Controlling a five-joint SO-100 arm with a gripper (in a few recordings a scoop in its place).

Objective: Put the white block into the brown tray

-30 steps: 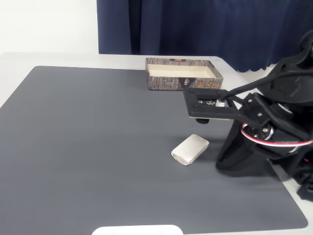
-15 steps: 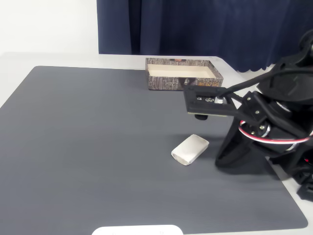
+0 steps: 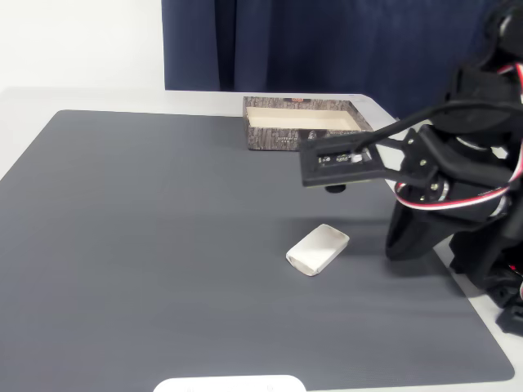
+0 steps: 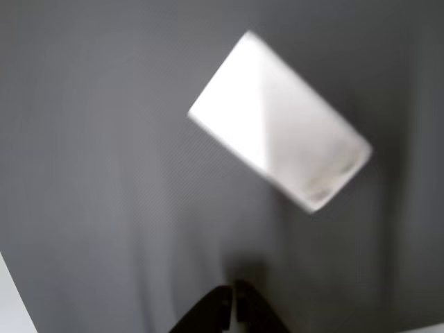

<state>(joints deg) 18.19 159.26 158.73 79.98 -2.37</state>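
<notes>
The white block (image 3: 318, 250) lies flat on the dark grey mat, right of centre in the fixed view, and nothing touches it. It looks large and blurred in the wrist view (image 4: 277, 149). The brown tray (image 3: 278, 139) stands at the mat's far edge with its cream inside showing. My gripper (image 3: 315, 167) hovers above the mat to the right of the block, reaching left from the black arm. In the wrist view its fingertips (image 4: 223, 313) meet at the bottom edge, shut and with nothing between them, a short way from the block.
A wide flat white rounded object (image 3: 229, 384) pokes in at the mat's near edge. The arm's black base (image 3: 458, 237) fills the right side. A dark blue curtain (image 3: 327, 41) hangs behind the table. The mat's left half (image 3: 122, 229) is bare.
The arm has lifted and the gripper has risen a little and shifted slightly right. The white block and the tray have not moved.
</notes>
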